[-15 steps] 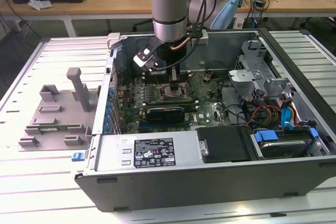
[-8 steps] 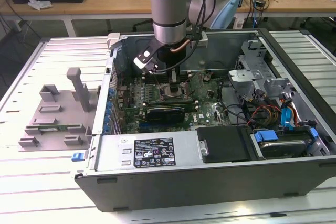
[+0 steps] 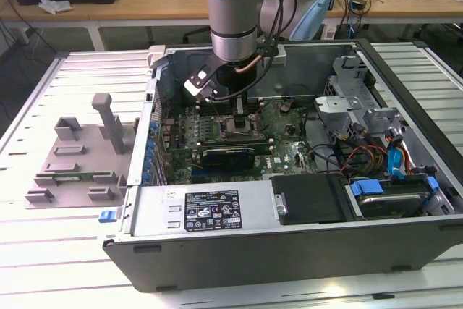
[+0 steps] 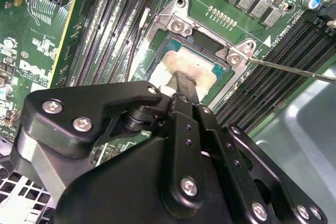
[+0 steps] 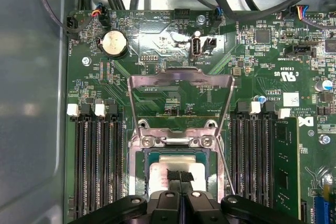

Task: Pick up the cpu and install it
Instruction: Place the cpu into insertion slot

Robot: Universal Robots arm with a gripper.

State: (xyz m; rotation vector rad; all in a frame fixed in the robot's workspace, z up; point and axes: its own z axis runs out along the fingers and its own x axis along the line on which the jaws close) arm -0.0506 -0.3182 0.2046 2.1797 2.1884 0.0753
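The cpu, a small square chip with a silvery-white top, lies flat inside the socket on the green motherboard; it also appears in the second wrist view as the cpu. My gripper is directly over it, its two black fingers pressed together with the tips on the middle of the chip's top, not around its edges. The second wrist view has the gripper over the chip too. The socket's metal load plate stands swung open beyond the chip. In the exterior view the gripper reaches down into the open computer case.
A long memory stick sits close in front of the socket. Memory slots flank the socket, one holding a stick. The thin socket lever juts out to one side. A grey plastic tray lies outside the case at the exterior view's left; cables crowd the right.
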